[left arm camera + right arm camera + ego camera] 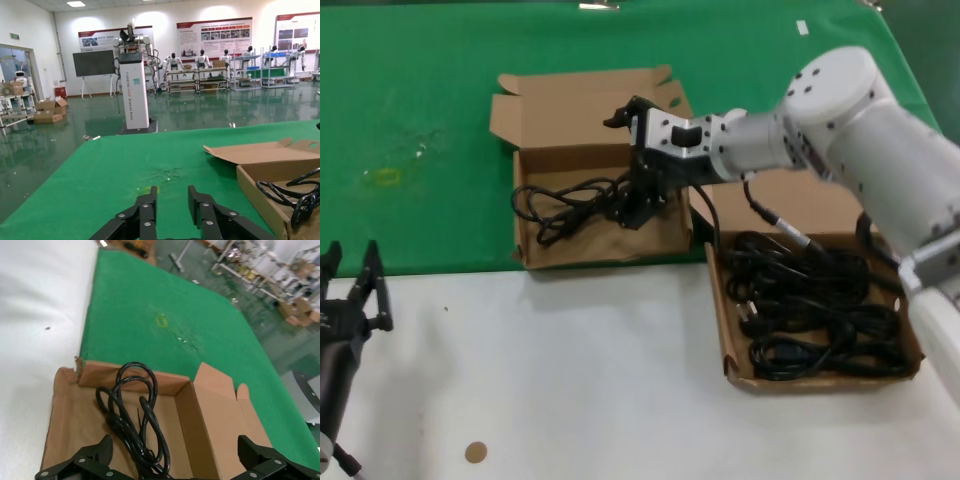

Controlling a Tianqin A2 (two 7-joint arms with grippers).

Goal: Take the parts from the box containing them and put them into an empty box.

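- While your right gripper (638, 205) hangs wide open over the left box (535, 252), one power cord (570, 203) lies inside.
- Remaining cords (815, 310) fill the source box (725, 330) at 4 o'clock.
- Your left gripper (352, 290) idles at 8 o'clock, narrowly parted.

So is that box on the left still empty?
No. The left box holds one black power cord, lying loosely coiled on its floor; the right end effector, fingers spread wide, is above it.

A glossy green floor (210, 112); white walls with posters (214, 38); shelving racks (200, 80); ceiling lights (76, 4).
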